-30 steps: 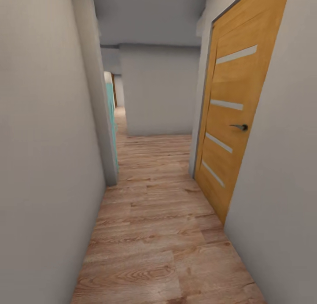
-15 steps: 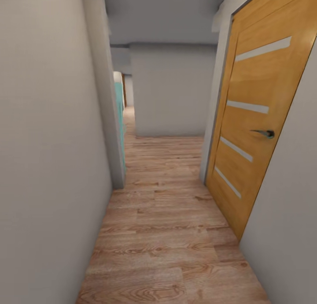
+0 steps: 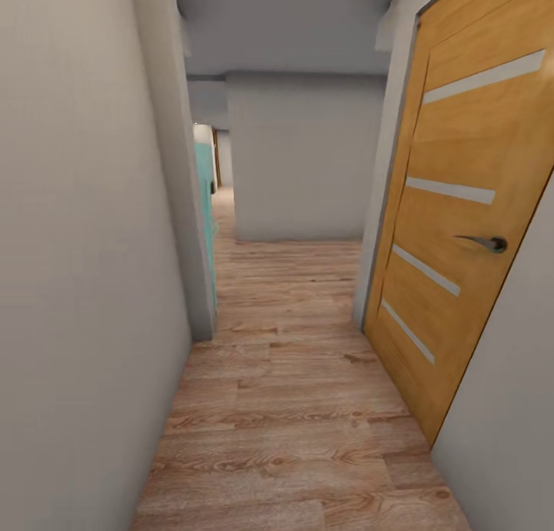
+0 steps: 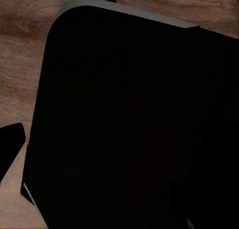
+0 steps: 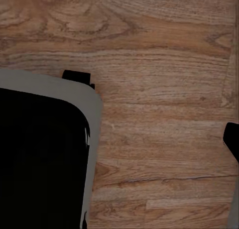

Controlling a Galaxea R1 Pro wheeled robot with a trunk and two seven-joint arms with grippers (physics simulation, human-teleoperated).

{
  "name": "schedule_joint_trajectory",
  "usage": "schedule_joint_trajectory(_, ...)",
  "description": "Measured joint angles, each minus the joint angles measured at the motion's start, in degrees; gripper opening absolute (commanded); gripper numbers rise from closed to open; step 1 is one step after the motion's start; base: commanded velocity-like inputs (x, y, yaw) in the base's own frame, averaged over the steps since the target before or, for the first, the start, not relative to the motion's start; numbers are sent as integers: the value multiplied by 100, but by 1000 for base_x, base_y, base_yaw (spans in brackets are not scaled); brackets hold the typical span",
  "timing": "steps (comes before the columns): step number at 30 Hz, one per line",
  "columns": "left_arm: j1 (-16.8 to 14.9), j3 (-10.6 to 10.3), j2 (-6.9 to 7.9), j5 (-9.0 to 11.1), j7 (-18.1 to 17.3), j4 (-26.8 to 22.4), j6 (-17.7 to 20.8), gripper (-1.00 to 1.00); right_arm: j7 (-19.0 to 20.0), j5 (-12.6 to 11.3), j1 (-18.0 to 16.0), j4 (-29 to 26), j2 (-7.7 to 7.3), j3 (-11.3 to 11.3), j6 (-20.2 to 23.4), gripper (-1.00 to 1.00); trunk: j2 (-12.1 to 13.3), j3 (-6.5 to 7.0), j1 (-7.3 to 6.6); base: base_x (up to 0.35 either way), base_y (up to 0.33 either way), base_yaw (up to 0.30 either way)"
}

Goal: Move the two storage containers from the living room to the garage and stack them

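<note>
Along a narrow white-walled corridor, the robot is travelling over light wood plank flooring (image 3: 285, 408).
Orange wooden door (image 3: 462, 208) is standing near right; whether either tool is clenched, I cannot tell.

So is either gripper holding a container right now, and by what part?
Cannot tell. No container shows; the wrist views look down at the wood floor and the robot's dark base, in a hallway by a wooden door.

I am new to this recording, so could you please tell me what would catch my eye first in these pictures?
The orange wooden door with pale stripes and a dark lever handle stands out on the right of the narrow hallway. A light wood plank floor runs ahead to a white wall, and a teal edge shows past the left corner.
</note>
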Motion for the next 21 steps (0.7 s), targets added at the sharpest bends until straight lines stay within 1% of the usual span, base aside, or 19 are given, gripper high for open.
schedule_joint_trajectory(6, 0, 0, -3, 6, 3, 0, 0, 100, -1, 3, 1, 0, 4, 3, 5, 100, 0, 0, 0, 317, -54, 0)
schedule_joint_trajectory(15, 0, 0, 1, 6, 4, -3, 0, 100, -2, 6, 3, 0, 3, 3, 1, 100, 0, 0, 1, 287, -198, 0)
schedule_joint_trajectory(21, 0, 0, 9, 7, 4, -8, 0, 100, 0, 26, 1, -1, 2, 16, -2, 100, 0, 0, 0, 310, -65, 0)
